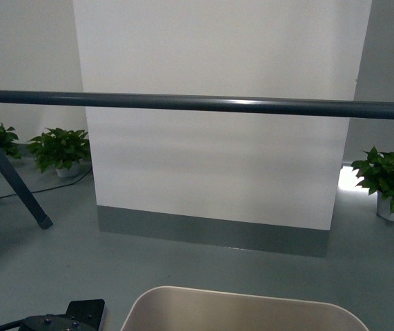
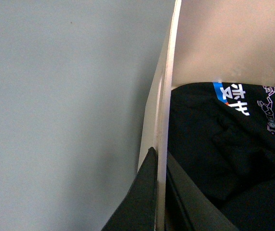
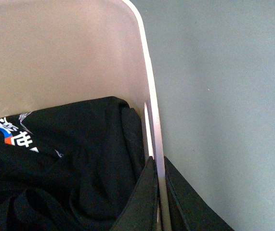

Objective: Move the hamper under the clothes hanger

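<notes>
The beige hamper [image 1: 245, 309] shows its far rim at the bottom of the front view, held above the grey floor. The clothes hanger's long dark-grey bar [image 1: 203, 103] crosses the whole front view above and beyond it, with one slanted leg [image 1: 14, 176] at the left. My left gripper [image 2: 160, 166] is shut on the hamper's side wall [image 2: 163, 96], one finger outside and one inside. On the opposite wall [image 3: 149, 91], my right gripper [image 3: 158, 168] is shut the same way. Inside the hamper lies black clothing [image 3: 65, 159] with a blue, orange and white print [image 2: 234, 98].
A white pillar [image 1: 217, 138] with a grey base stands straight ahead behind the bar. Potted plants stand at the left [image 1: 60, 148] and right [image 1: 392, 181]. A black cable [image 1: 38, 187] runs on the floor at the left. Part of my left arm [image 1: 65, 318] shows bottom left.
</notes>
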Robot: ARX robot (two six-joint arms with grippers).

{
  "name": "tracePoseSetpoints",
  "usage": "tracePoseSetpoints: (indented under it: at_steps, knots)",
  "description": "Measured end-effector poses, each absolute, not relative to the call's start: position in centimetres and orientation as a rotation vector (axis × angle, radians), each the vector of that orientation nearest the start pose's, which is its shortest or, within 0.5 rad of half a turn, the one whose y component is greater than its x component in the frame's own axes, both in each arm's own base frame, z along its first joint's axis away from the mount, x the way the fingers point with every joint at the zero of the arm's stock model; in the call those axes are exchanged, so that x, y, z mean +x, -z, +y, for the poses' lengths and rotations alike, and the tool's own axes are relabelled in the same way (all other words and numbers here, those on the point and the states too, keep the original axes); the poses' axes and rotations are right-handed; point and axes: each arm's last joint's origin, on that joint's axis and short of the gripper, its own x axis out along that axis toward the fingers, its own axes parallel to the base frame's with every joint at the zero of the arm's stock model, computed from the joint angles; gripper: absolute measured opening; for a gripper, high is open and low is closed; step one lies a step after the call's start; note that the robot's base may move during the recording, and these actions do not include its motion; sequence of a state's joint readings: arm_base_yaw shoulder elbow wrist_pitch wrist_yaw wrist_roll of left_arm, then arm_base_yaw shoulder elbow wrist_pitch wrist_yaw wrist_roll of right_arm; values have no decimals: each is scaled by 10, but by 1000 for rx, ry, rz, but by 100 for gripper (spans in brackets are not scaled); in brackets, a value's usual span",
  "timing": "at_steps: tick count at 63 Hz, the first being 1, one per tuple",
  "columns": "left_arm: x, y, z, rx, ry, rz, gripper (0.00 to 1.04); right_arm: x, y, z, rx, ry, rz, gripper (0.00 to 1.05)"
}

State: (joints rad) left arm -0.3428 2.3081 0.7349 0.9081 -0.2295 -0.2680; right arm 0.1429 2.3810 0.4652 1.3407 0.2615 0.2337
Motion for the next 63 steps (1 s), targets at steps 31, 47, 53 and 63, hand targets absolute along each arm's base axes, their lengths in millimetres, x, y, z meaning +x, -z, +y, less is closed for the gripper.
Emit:
tracePoseSetpoints:
  at_steps: [31,47,53,63]
  knots:
    - [322,35,-105,-69,-19,692,4,273,44,30,104,182,602,3]
    - [327,41,-104,-64,-34,681,4,280,54,32,104,174,614,3]
    - [327,44,-104,-61,-39,687,4,281,55,34,103,173,615,3]
    - [328,47,-105,-62,-42,687,4,283,57,35,100,176,618,3]
